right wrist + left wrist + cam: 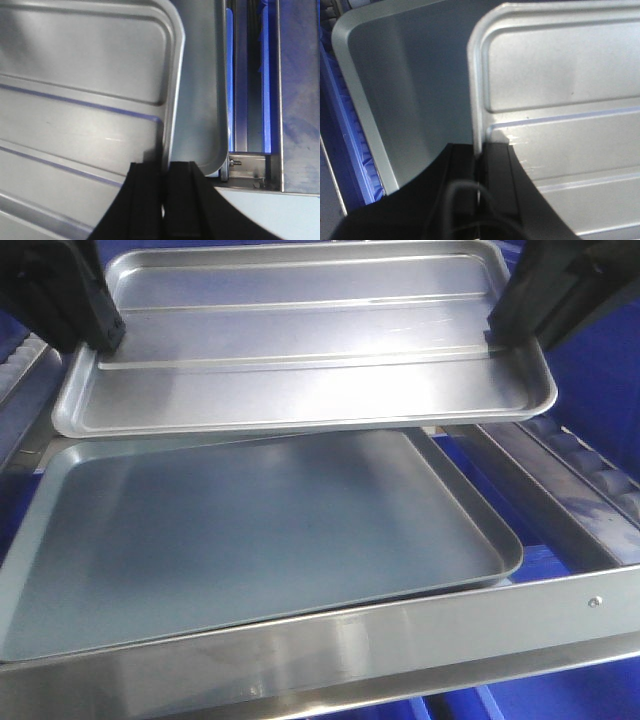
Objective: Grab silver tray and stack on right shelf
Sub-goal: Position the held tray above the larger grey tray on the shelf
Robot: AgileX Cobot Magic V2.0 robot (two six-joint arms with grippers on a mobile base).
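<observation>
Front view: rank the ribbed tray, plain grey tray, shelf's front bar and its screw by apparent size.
Plain grey tray and silver tray: about alike, and the grey one sits nearer, so unranked.
Then the front bar.
Smallest: the screw.

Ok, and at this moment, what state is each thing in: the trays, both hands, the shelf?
silver tray: right side up, empty, gripped at both short rims, over the far part of the grey tray; contact between them unclear.
grey tray: empty, lying on the shelf behind the front bar.
left hand: shut on the silver tray's rim.
right hand: shut on the opposite rim.
right shelf: carrying the grey tray.
</observation>
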